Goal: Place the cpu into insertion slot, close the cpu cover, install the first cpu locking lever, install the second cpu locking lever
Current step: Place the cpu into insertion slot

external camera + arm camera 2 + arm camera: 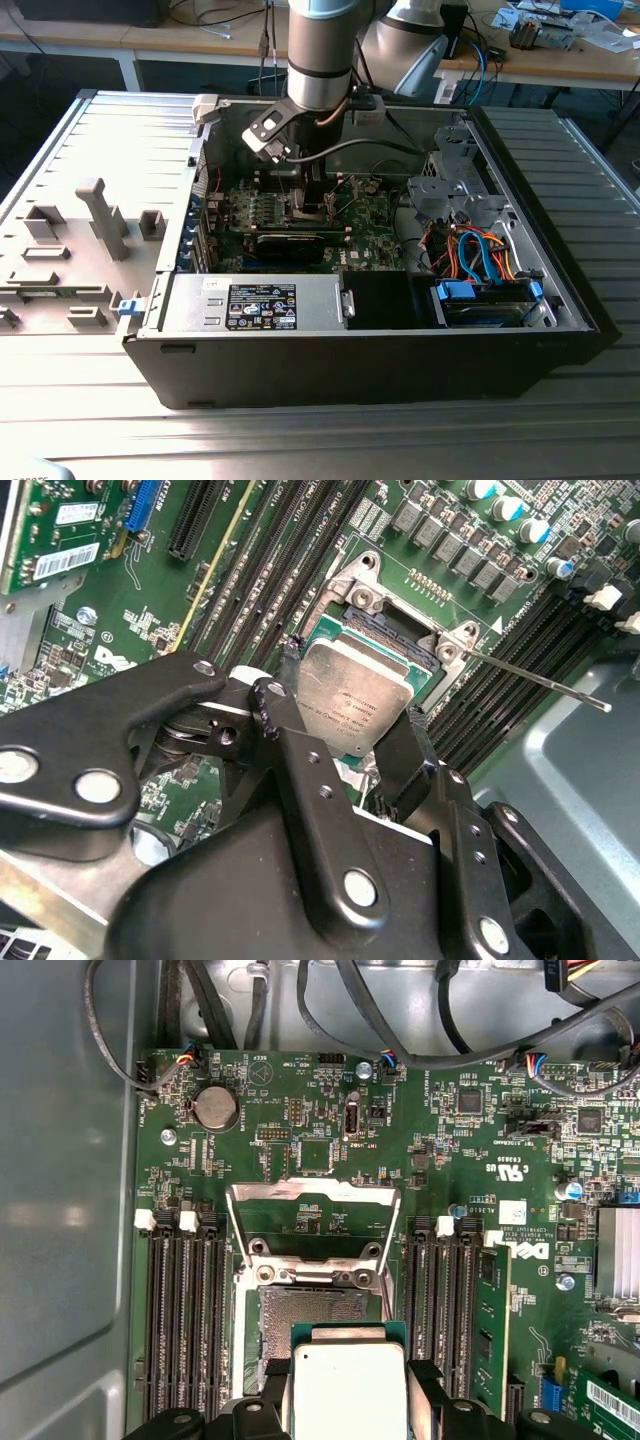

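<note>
Strong, uneven light fills the exterior view, yet the open black computer case is dim inside, darkest at six o'clock of the green motherboard. In both wrist views the silvery-grey square cpu carries a pale sheen.

The cpu is seen as silvery-grey (its edge teal-green), the motherboard as green with fine pale print, the cpu cover silver, the gripper black.

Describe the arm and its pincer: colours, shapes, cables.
The arm is a silver-grey cylinder with a pale blue band on top. A pale grey bracket sits at its wrist and a black cable loops off it. The pincer is matte black, with flat angular links joined by round silver pins.
</note>
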Tool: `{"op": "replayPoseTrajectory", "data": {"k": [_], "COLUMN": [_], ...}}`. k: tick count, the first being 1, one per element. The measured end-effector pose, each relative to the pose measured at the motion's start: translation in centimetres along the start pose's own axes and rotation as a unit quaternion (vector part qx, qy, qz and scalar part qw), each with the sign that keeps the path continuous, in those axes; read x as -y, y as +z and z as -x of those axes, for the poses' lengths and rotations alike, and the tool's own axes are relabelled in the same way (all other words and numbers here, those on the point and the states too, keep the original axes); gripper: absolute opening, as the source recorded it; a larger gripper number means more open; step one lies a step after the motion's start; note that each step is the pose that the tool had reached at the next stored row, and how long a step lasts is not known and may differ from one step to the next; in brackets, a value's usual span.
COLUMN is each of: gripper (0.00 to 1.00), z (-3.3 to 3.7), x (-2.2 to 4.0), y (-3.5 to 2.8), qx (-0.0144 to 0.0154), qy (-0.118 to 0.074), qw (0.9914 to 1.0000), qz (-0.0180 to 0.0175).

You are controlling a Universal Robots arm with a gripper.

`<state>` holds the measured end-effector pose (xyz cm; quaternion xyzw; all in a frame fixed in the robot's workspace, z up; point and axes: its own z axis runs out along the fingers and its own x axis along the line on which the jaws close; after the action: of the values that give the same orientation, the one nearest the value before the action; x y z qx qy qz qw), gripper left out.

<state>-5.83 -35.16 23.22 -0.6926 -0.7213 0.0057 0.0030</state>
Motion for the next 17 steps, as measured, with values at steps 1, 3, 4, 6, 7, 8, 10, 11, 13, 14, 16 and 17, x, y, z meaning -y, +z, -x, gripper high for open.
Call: {"op": "replayPoseTrajectory", "data": {"k": [1,3,4,6,7,8,10,11,13,14,16,17], "gripper": [0.55,0.55,0.55,0.55,0.55,0.55,0.55,0.55,0.55,0.55,0.55,0.55], "z": [0.0,0.0,0.0,0.0,0.0,0.0,0.0,0.0,0.0,0.0,0.0,0.0], "x": [0.0,0.0,0.0,0.0,0.0,0.0,0.0,0.0,0.0,-0.01,0.0,0.0], "y": [0.02,0.07,0.09,0.13,0.16,0.18,0.22,0.24,0.27,0.3,0.34,0.35], "qx": [0.0,0.0,0.0,0.0,0.0,0.0,0.0,0.0,0.0,0.0,0.0,0.0], "qy": [0.0,0.0,0.0,0.0,0.0,0.0,0.0,0.0,0.0,0.0,0.0,0.0], "qw": [1.0,1.0,1.0,1.0,1.0,1.0,1.0,1.0,1.0,1.0,1.0,1.0], "qz": [0.0,0.0,0.0,0.0,0.0,0.0,0.0,0.0,0.0,0.0,0.0,0.0]}}
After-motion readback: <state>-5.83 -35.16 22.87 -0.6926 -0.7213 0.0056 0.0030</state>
